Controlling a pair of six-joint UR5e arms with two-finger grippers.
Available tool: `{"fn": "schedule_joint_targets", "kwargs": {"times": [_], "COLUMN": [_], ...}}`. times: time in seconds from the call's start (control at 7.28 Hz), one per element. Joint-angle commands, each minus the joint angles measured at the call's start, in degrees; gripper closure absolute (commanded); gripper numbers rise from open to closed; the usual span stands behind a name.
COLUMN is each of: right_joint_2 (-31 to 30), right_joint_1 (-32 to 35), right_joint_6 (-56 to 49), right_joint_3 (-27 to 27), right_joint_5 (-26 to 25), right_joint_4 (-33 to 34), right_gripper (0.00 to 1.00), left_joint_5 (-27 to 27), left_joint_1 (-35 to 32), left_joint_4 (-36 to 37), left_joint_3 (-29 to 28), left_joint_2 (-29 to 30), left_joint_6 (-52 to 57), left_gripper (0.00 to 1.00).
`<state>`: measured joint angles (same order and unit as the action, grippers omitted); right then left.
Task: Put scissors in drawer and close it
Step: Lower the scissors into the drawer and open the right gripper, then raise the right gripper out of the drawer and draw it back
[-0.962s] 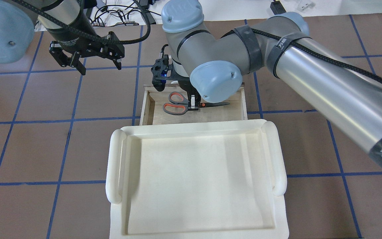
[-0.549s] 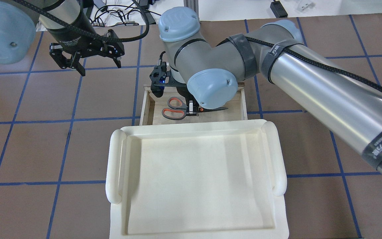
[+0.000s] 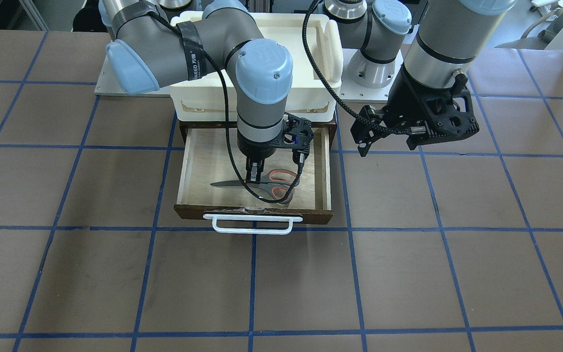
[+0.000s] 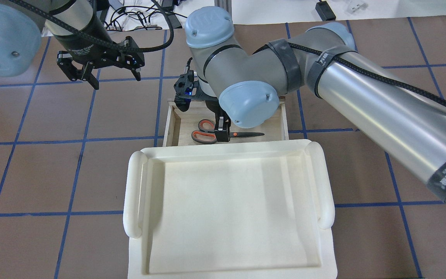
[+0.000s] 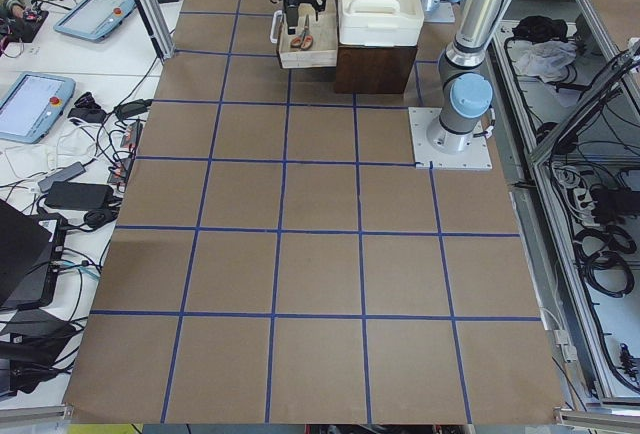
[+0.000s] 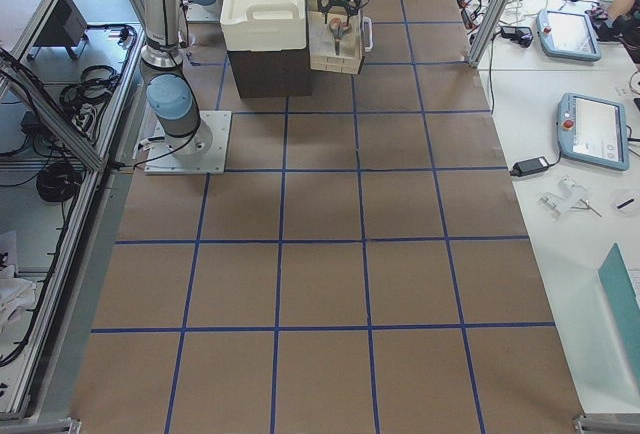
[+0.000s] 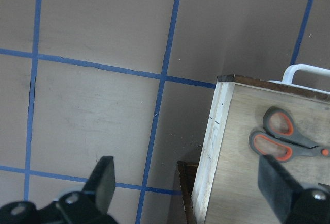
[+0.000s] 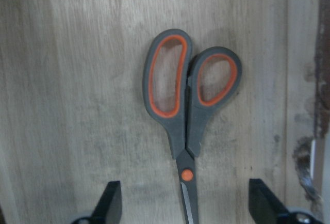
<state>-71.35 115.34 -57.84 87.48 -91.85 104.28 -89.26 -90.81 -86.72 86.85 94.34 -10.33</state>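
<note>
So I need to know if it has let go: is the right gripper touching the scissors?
Apart. The right wrist view shows the right gripper open, one fingertip well out on each side of the scissors, which lie flat on the drawer floor.

Six views on one table, all meeting at the drawer (image 3: 253,200).

Overhead looks forward and down from behind the robot; the front view faces it steeply from across the table. Two end views look along the table from far off, the drawer (image 5: 300,46) small. Both wrist cameras look straight down from close by: the right on the scissors (image 8: 183,110), the left on the drawer's corner (image 7: 227,87).
</note>
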Motion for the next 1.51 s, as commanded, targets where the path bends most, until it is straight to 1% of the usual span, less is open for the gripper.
{"fn": "schedule_joint_targets", "kwargs": {"times": [0.0, 0.27, 0.55, 0.69, 0.96, 1.1, 1.37], "right_joint_2": [-5.60, -7.48, -8.62, -11.06, -12.67, -12.67, -12.93], "right_joint_1": [-2.47, -8.25, -14.76, -17.40, -21.72, -22.78, -22.79], "right_joint_6": [11.33, 29.01, 39.08, 44.86, 49.90, 50.02, 51.15], "right_joint_3": [-0.56, -0.56, -0.56, -0.47, 0.15, 0.41, 1.19], "right_joint_5": [-0.61, -0.70, -1.05, -1.13, -1.92, -1.49, -1.84], "right_joint_4": [0.75, 0.66, 0.66, 0.05, -3.10, -3.55, -3.81], "right_gripper": [0.00, 0.00, 0.00, 0.00, 0.00, 0.00, 0.00], "left_joint_5": [-1.71, -1.53, -1.53, -1.53, -1.53, -1.53, -1.53], "left_joint_1": [0.02, 0.02, 0.02, -0.06, -0.06, -0.06, -0.06], "left_joint_4": [0.06, 0.15, 0.15, 0.15, 0.15, 0.15, 0.15], "left_joint_3": [0.25, 0.34, 0.43, 0.34, 0.34, 0.34, 0.34], "left_joint_2": [0.50, 0.67, 1.02, 1.11, 1.20, 1.20, 1.20], "left_joint_6": [0.23, 0.05, -0.21, -0.21, -0.21, -0.21, -0.21], "left_gripper": [0.01, 0.00, 0.00, 0.00, 0.00, 0.00, 0.00]}}
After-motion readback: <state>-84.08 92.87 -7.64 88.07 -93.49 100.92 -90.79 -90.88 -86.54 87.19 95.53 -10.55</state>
